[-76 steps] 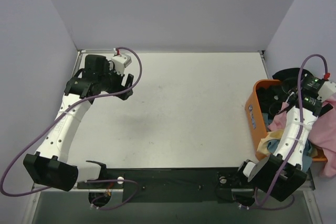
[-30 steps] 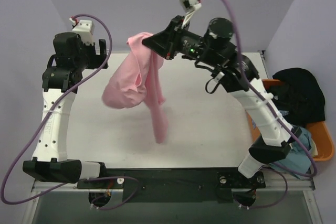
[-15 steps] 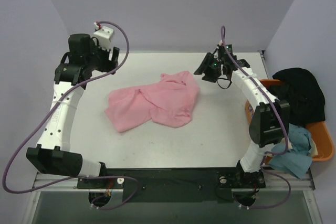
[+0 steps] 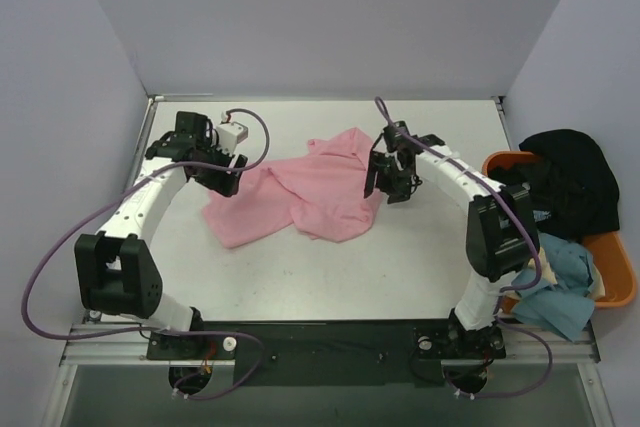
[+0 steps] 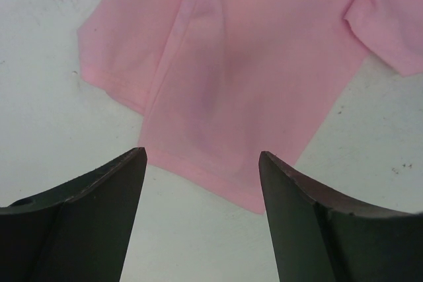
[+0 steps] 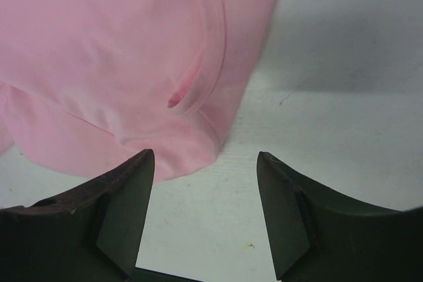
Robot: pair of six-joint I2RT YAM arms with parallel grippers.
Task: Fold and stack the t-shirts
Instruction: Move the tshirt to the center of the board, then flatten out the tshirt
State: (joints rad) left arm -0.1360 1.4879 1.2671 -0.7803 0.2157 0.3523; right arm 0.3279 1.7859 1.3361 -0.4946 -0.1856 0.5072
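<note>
Pink shirt (image 4: 300, 197) lies crumpled on the table (image 4: 400, 267), about mid-table, with no fold made yet. The left gripper (image 4: 222, 179) hangs over its left edge and the right gripper (image 4: 388, 185) over its right edge, both with fingers spread and holding nothing. A black shirt (image 4: 570, 177) and a blue shirt (image 4: 560, 292) sit draped in the tub (image 4: 612, 292) at the right. To my eye the job has barely begun: flattening, folding and stacking are all left.
</note>
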